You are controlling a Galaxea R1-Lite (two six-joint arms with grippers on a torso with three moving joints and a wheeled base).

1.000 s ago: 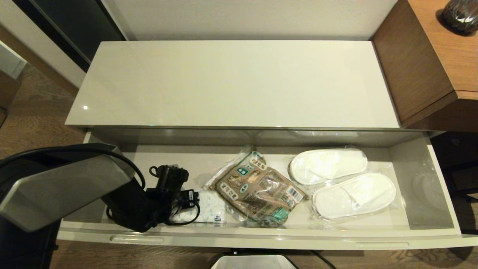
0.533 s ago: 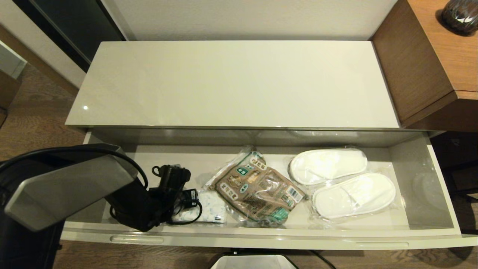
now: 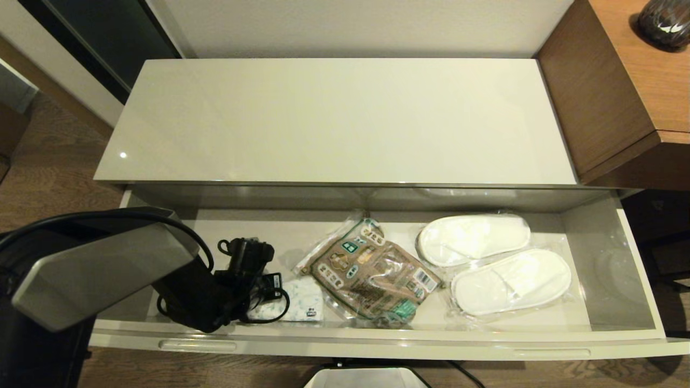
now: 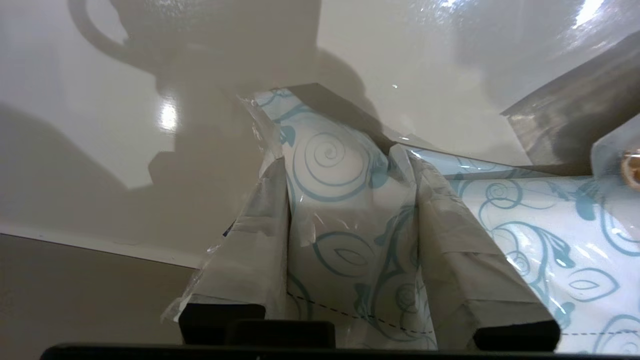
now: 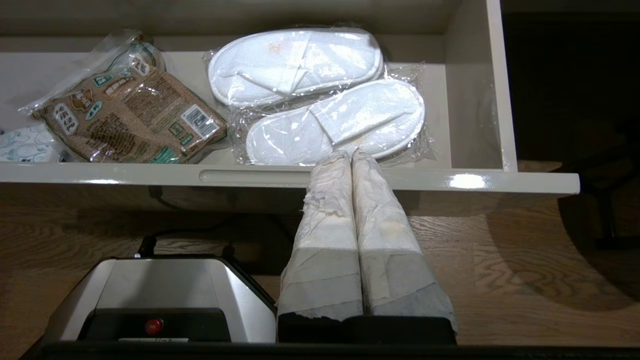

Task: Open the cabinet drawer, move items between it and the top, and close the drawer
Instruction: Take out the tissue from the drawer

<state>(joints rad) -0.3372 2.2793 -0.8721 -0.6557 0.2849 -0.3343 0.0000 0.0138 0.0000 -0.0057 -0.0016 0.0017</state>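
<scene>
I have the cabinet drawer pulled fully out below the top, which is a plain glossy cream slab. My left gripper is down in the drawer's left end, and in the left wrist view its two taped fingers sit a little apart, one on each side of a raised fold of the small white packet, pressing the plastic in; I read that as a pinch on the packet's edge. The packet is white with blue swirls and leaf shapes under clear film, and it lies on the drawer floor near the front wall. Just right of it is the brown-and-green printed packet, its near corner touching or overlapping the white one. Further right, the slippers lie side by side in crinkled clear wrap, flat and white. From the head view the left arm's grey housing and black cables cover most of the gripper. My right gripper hangs outside the drawer front, fingers pressed together, holding nothing.
</scene>
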